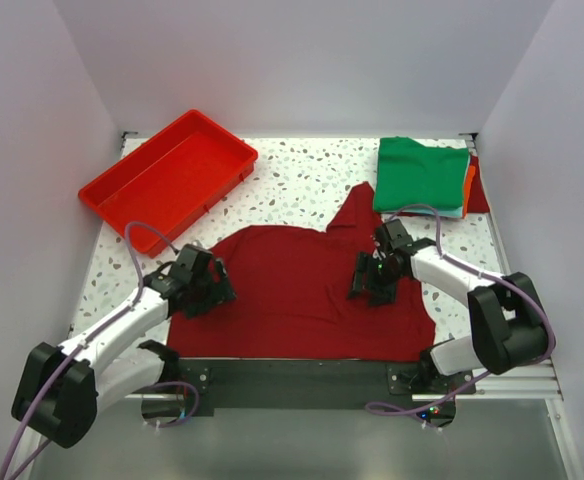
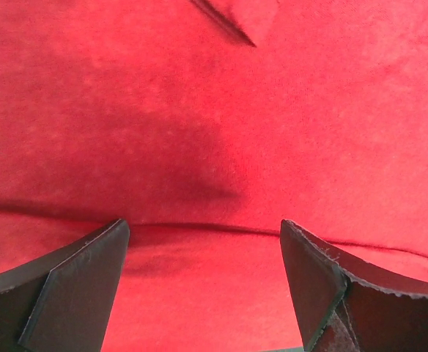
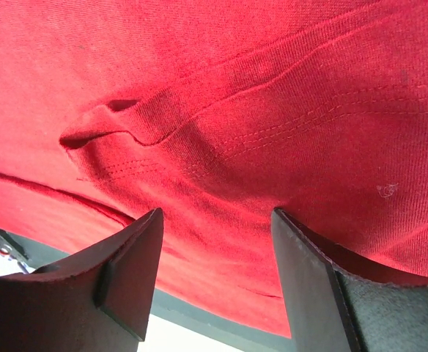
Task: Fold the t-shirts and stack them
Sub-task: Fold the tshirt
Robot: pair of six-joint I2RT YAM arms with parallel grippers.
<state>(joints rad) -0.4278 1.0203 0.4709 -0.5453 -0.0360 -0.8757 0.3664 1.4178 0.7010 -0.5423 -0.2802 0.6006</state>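
A dark red t-shirt (image 1: 302, 290) lies spread over the near middle of the table, one sleeve pointing toward the back. My left gripper (image 1: 204, 285) is low over its left edge, open. In the left wrist view the left gripper (image 2: 203, 293) has red cloth (image 2: 214, 132) below and ahead of it, with a fold line crossing. My right gripper (image 1: 372, 280) is down on the shirt's right part. In the right wrist view the right gripper (image 3: 218, 279) is open over a stitched hem (image 3: 272, 125). A folded green t-shirt (image 1: 422, 175) tops a stack at the back right.
A red plastic tray (image 1: 167, 180) sits at the back left, tilted to the table's edges. Orange (image 1: 469, 185) and red (image 1: 480, 190) cloth edges stick out under the green shirt. The dark mounting rail (image 1: 302, 375) runs along the near edge. White walls close three sides.
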